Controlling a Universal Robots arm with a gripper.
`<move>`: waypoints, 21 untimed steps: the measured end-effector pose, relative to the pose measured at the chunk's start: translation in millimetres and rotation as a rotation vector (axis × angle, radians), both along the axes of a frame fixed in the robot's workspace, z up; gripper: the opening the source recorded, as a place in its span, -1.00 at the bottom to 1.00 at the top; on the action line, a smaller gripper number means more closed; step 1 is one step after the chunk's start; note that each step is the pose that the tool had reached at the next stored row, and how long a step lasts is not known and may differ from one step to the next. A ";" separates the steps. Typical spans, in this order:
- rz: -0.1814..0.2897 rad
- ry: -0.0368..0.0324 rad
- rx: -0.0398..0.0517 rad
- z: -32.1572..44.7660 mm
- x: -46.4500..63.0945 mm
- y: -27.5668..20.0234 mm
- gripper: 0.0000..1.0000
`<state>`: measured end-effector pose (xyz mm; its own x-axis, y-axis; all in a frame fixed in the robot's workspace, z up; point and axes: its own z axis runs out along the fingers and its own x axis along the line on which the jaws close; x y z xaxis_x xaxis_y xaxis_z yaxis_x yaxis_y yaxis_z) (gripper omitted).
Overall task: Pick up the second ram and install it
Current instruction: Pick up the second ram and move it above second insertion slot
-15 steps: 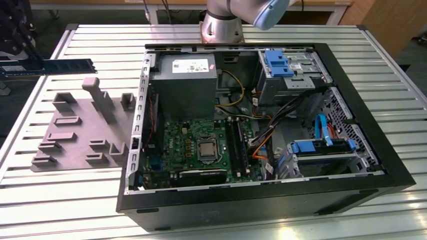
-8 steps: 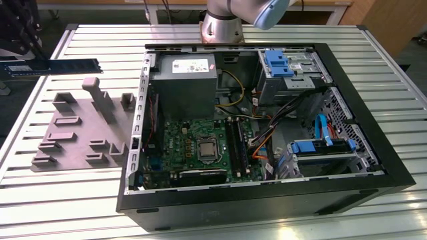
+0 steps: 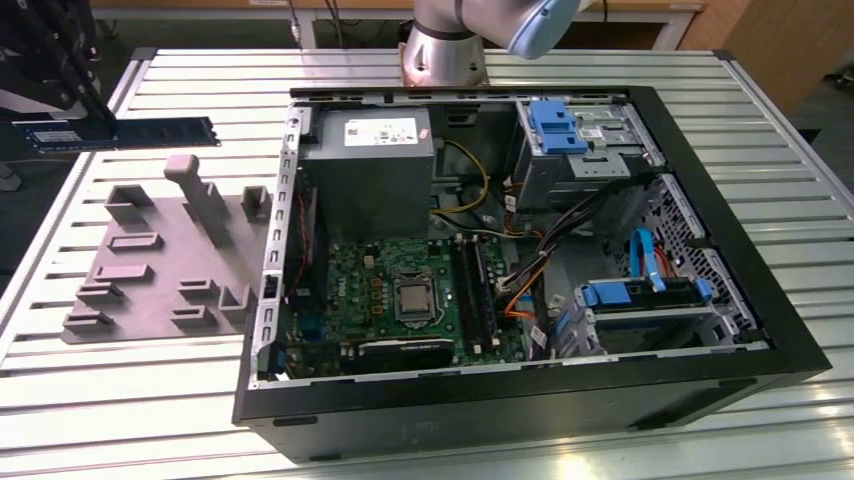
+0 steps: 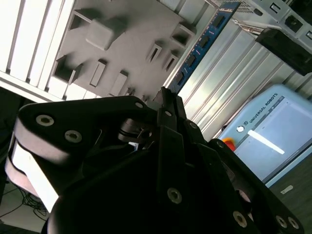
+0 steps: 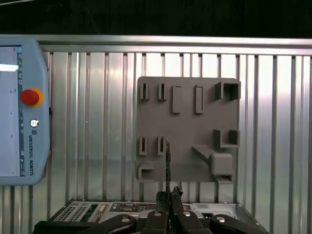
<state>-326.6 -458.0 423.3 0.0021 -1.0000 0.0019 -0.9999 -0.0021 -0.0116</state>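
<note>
Black jaws pinch the second ram near its middle, the blue-green stick lying level in the air near the grey fixture plate. Beside the plate, on the exterior view's right, the open computer case, its motherboard exposed, stands on the slatted metal surface.

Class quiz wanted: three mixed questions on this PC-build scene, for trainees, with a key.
1. True or false: the ram lies inside the case.
2. What does the gripper grip? A) the ram B) a cable C) a fan
3. Fill in: in the first wrist view, the ram shows edge-on in front of the grey ____.
Key: 1 false; 2 A; 3 fixture.
</note>
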 end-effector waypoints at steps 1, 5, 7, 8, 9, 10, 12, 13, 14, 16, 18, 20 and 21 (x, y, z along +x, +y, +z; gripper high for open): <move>0.000 0.0000 0.0000 0.0 1.4 0.0 -0.73; 0.000 0.0000 0.0000 -0.1 9.3 0.0 -0.73; 0.000 0.0000 0.0000 -0.2 13.8 0.0 -0.73; 0.000 0.0000 0.0000 -0.2 15.9 0.0 -0.73; 0.000 0.0000 0.0000 -0.2 17.9 0.0 -0.73; 0.000 0.0000 0.0000 -0.3 19.7 0.0 -0.73; 0.000 0.0000 0.0000 -0.3 22.6 0.0 -0.73; 0.000 -0.0001 0.0001 -0.4 24.1 0.0 -0.73; 0.000 0.0000 0.0000 -0.4 25.6 0.0 -0.73; 0.000 0.0000 0.0000 -0.5 28.8 0.0 -0.73; 0.000 0.0000 0.0000 -0.5 32.2 0.0 -0.73; 0.000 -0.0001 0.0000 -0.6 35.6 0.0 -0.73; 0.000 0.0000 0.0000 -0.5 37.3 0.0 -0.73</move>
<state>-289.3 -458.0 422.8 0.0021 -1.0000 0.0020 -0.9999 -0.0021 -0.0115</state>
